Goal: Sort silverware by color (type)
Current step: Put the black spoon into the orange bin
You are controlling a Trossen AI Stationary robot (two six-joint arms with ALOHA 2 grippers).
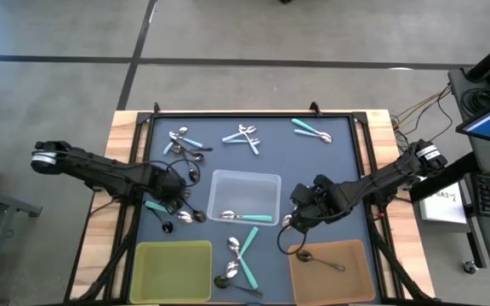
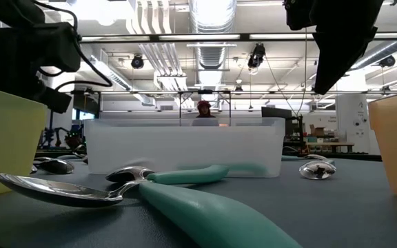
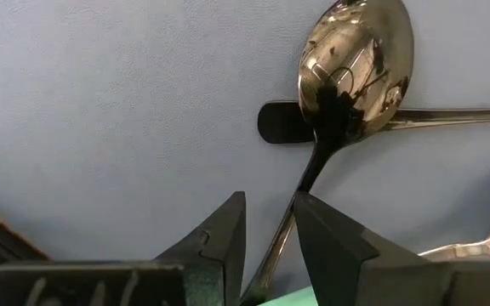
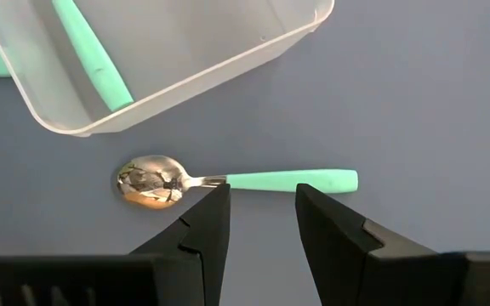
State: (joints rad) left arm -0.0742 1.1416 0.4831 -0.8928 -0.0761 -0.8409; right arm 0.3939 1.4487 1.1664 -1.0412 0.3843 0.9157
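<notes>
From above, spoons (image 1: 243, 137) lie scattered on the bench (image 1: 347, 170); one teal spoon is in the clear bin (image 1: 266, 183).

Left wrist: the left hand (image 3: 269, 234), fingers apart, straddles a dark spoon's (image 3: 356, 64) thin, slippery handle.

Right wrist: the right hand (image 4: 262, 212), apart and empty, hovers over a teal spoon (image 4: 236, 180). Light and stiff; the handle looks the best grip.

Open mat lies around the clear bin (image 1: 245, 180), but scattered spoons (image 1: 243, 138) clutter its far and near sides.
</notes>
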